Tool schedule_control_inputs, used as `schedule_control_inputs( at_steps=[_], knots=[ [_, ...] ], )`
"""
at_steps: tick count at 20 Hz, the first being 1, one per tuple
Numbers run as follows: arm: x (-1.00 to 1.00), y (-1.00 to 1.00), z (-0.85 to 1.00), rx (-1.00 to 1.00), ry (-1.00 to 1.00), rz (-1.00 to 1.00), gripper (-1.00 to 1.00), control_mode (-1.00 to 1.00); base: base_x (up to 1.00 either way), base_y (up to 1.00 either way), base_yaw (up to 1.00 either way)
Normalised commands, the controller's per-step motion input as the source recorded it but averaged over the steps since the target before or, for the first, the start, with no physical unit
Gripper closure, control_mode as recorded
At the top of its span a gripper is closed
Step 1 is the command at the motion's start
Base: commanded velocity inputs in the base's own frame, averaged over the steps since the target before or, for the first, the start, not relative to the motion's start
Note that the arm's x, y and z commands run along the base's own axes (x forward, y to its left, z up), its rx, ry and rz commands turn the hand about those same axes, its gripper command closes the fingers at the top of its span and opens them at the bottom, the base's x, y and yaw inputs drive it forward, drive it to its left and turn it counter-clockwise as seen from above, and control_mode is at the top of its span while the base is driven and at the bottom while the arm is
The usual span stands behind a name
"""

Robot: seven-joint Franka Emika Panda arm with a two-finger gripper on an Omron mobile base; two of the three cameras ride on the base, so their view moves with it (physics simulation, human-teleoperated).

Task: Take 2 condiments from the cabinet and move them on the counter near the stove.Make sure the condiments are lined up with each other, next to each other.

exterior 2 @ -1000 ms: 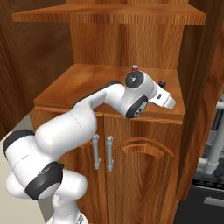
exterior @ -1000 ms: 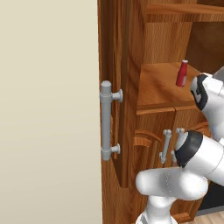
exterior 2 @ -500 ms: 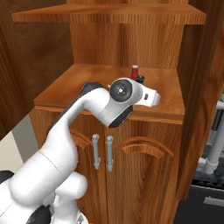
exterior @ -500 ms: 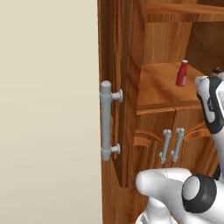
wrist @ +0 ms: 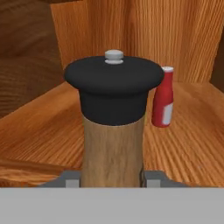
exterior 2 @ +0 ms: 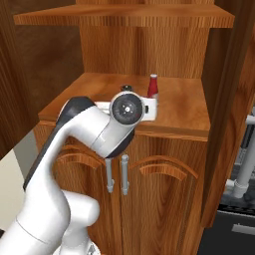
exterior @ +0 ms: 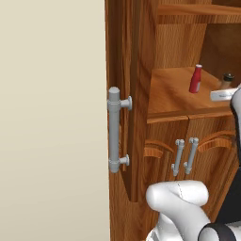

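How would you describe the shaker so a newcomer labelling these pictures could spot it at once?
Find the tall reddish-brown wooden cabinet and its open shelf above the two arched lower doors. Two small containers stand there; the shaker is the tan wooden cylinder sitting between the gripper fingers. Its wide black cap with a small pale knob sets it apart from the slimmer red bottle standing behind it.

A plain cream wall (exterior: pixel 47 117) stands well to the left of the jaws. A strip of pale floor (exterior 2: pixel 12 199) lies far below them and to their left. A pale grey pipe-like fitting (exterior 2: pixel 245 172) stands lower, off to their right, too cropped to identify.
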Motion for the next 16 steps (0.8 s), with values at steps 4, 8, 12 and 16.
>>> schedule_control_inputs(
  at_steps=[4, 8, 12, 16],
  knots=[
    [-0.54, 0.83, 0.12, -0.01, 0.02, 0.28, 1.0, -1.0, 0.0, 0.0, 0.0],
    [-0.35, 0.84, 0.13, 0.0, 0.0, 0.13, 1.0, -1.0, 0.0, 0.0, 0.0],
    [-0.29, 0.8, 0.16, 0.0, 0.0, 0.01, 1.0, -1.0, 0.0, 0.0, 0.0],
    [-0.31, 0.72, 0.15, 0.0, -0.04, 0.0, 1.0, -1.0, 0.0, 0.0, 0.0]
  ],
)
